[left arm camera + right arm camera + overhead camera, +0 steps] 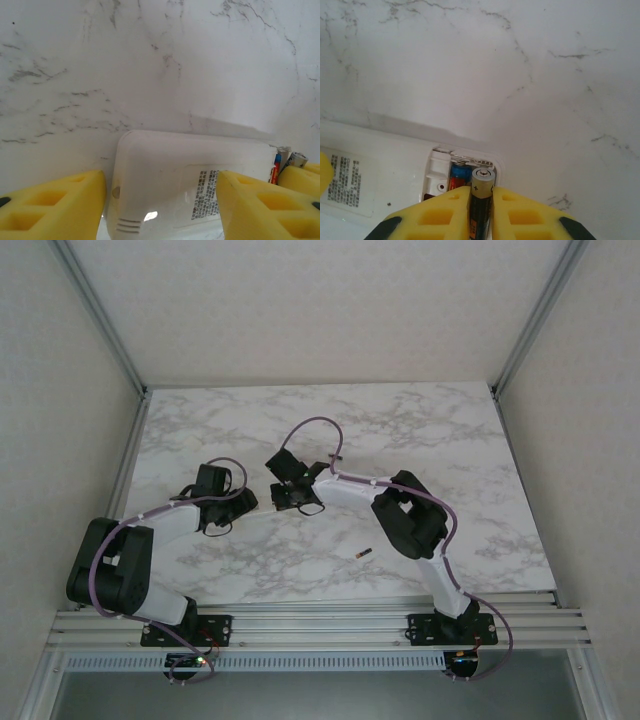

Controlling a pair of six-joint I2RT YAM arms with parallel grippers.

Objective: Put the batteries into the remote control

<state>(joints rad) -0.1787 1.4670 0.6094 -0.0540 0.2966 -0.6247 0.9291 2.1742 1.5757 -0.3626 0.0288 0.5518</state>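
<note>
**Status**
- Note the right pincer (481, 194), closed on one battery (482, 181) and holding it cap-forward over the open battery bay (465, 162) at the right end of the remote control (380, 165).
- Note a second battery (460, 176), apparently seated in that bay just beside the held one.
- Locate the remote control near the middle of the worktop (450, 440), between the two pincers.
- Locate a loose battery (362, 554) nearer and to the right, well apart from the remote control and close to the right arm.
- Note the left pincer (160, 177), its fingers standing apart at the left end of the remote control. One finger is against the edge and the other overlaps the back. Cannot tell whether clamped or merely bracing.

**Hazards**
- Misalignment: expect the held battery to ride up on the second battery or the bay wall if lowered off-line.
- Finger clash: expect the broad yellow fingers to foul the bay rim or nudge the second battery out.
- Sliding: expect the remote control to skate across the smooth worktop if pressed while loosely braced.
- Polarity: plus mark visible by the cap; bay markings too small to read. Verify before pressing.
- Early release: expect tipping or rolling out of the bay.
- Arm sweep: avoid knocking the loose battery away.
</note>
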